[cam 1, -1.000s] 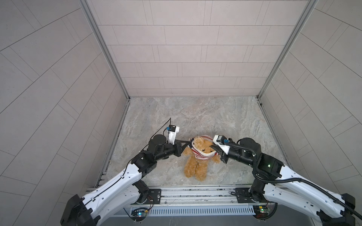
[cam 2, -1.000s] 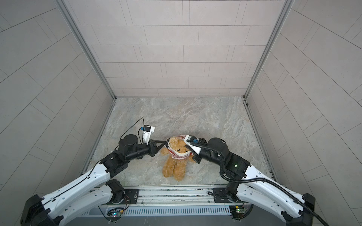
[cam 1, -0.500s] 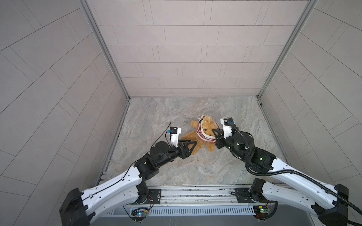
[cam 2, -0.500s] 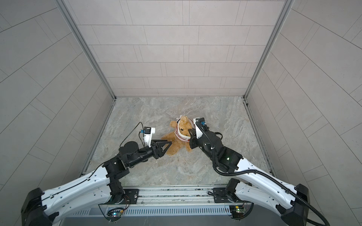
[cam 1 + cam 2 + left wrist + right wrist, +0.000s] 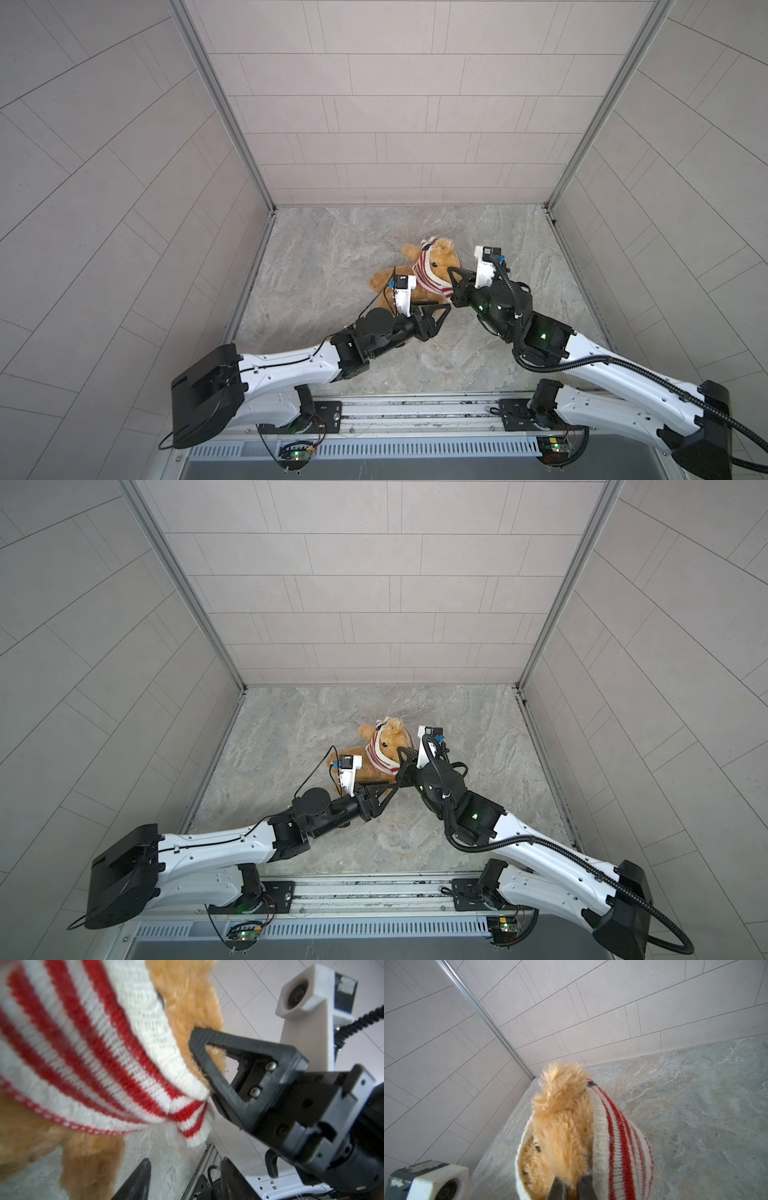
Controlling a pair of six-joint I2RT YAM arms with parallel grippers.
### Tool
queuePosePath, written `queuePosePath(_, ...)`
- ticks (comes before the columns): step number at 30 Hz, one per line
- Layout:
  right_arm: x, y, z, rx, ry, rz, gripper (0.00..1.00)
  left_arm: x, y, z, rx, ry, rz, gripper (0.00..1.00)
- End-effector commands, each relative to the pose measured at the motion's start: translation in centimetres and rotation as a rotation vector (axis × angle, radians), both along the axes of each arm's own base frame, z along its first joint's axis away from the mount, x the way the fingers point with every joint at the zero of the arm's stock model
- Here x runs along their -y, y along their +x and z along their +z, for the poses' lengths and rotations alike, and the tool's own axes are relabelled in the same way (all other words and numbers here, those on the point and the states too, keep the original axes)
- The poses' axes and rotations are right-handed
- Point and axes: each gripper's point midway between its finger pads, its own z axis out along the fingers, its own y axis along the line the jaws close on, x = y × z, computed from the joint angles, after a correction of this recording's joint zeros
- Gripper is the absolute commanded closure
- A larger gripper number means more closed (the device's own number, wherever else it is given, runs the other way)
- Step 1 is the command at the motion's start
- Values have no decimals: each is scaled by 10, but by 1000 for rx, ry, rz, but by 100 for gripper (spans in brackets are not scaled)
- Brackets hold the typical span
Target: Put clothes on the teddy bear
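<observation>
The teddy bear is pictured near the middle of the marbled surface, with a striped sweater bunched around its head. The sweater's edge is clamped by the right gripper. The left gripper is held apart and empty just beside the bear.

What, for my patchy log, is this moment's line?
left hand: open | right hand: shut on sweater | teddy bear: sweater around head

Both top views looked steeply down from high above the front rail toward the back wall, with the teddy bear near centre. The left wrist camera sat close against the striped sweater, facing the right wrist camera, which looked past the same bear toward a wall corner.
</observation>
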Motion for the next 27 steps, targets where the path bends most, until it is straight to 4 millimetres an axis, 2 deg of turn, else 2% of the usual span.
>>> queuePosePath(1,4,-1,24,53,107,-31,100,7,8,26,17,-75,23,42)
queuePosePath(3,3,-1,25,55,107,-27,100,13,12,22,4,-63,26,43)
queuePosePath(6,3,-3,25,60,100,-27,100,21,13,20,-14,-74,14,52)
queuePosePath(9,4,-4,24,62,96,-29,100,28,12,18,-25,-71,-10,65)
queuePosePath(17,8,-6,26,76,93,-32,100,31,11,-10,-97,-20,-21,96)
queuePosePath(20,10,-6,27,83,87,-36,100,30,10,-20,-118,-8,-22,100)
queuePosePath(27,15,-10,34,97,77,-36,100,19,9,-55,-165,98,8,100)
